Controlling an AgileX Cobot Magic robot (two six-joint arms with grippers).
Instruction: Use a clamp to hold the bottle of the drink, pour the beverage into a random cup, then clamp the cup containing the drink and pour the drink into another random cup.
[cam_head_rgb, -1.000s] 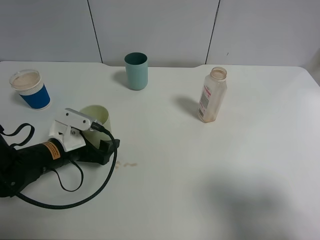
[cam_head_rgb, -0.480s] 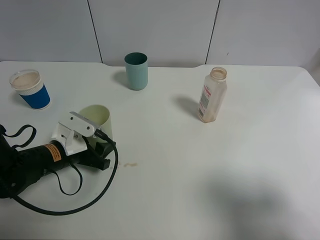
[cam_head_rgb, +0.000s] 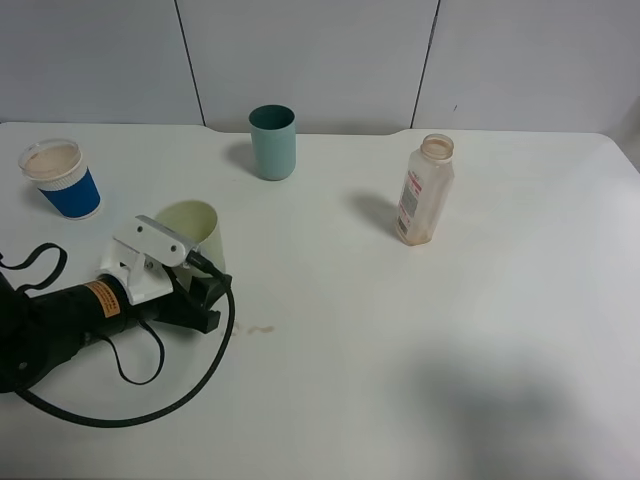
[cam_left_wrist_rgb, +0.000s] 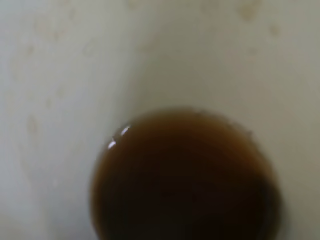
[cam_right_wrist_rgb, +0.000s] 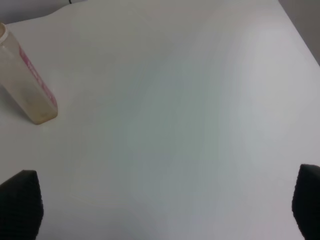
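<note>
We see the paper cup far left, the near tumbler just right of it (drink inside), the far tumbler behind, the bottle right.

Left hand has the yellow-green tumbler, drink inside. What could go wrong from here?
1. The left hand is shut on the pale yellow-green tumbler with beverage inside; a tilted lift may slop it. A brown drip already marks the table.
2. The blue paper cup is short; a fast pour could overshoot or tip it.
3. The slack black cable could drag across the table.
</note>
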